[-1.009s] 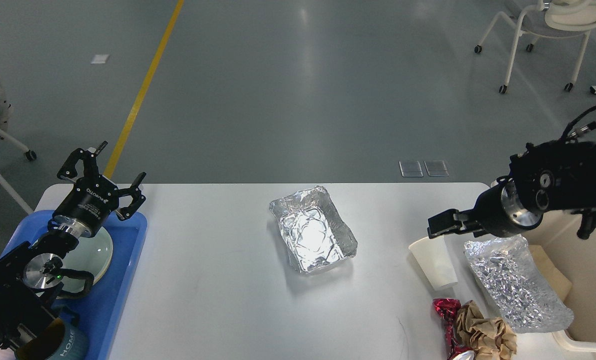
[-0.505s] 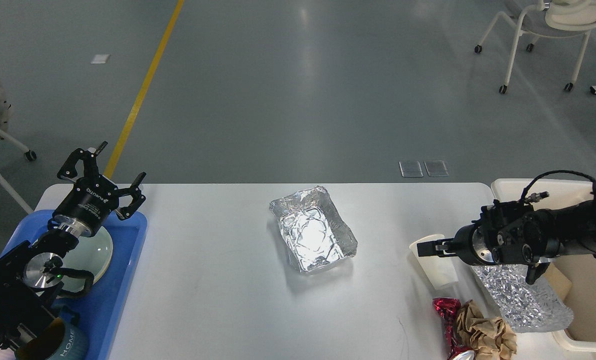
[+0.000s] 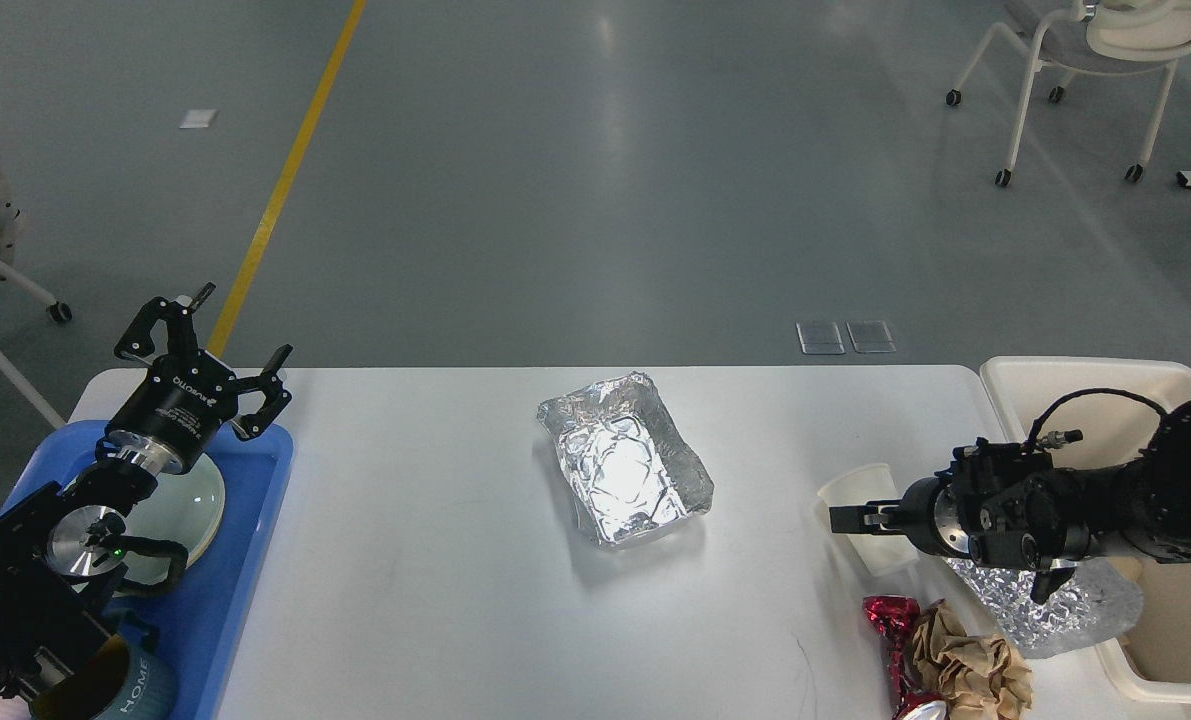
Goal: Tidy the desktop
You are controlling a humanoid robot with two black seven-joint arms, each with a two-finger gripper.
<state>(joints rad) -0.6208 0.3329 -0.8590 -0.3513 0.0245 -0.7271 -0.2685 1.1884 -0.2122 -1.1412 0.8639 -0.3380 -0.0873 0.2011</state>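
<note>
The desktop (image 3: pixel 435 560) is the wide white-grey tabletop. An open foil tray (image 3: pixel 623 468) lies at its middle. A white paper cup (image 3: pixel 860 487) lies on its side near the right edge. My right gripper (image 3: pixel 848 520) is low, right at the cup's side; it is dark and seen side-on, so its fingers cannot be told apart. A crumpled foil sheet (image 3: pixel 1065 605) lies under my right arm. A red wrapper (image 3: pixel 890 618) and a brown paper ball (image 3: pixel 970 665) lie at the front right. My left gripper (image 3: pixel 217 340) is open and empty above the blue tray's far corner.
A blue tray (image 3: pixel 245 560) at the left edge holds a pale plate (image 3: pixel 185 510) and a teal mug (image 3: pixel 125 688). A cream bin (image 3: pixel 1095 375) stands off the table's right end. A white chair (image 3: pixel 1085 60) stands on the floor far right.
My right arm has come down and towards me, from above the cup to level with it, with the gripper now at the cup's side. The left arm has not moved.
</note>
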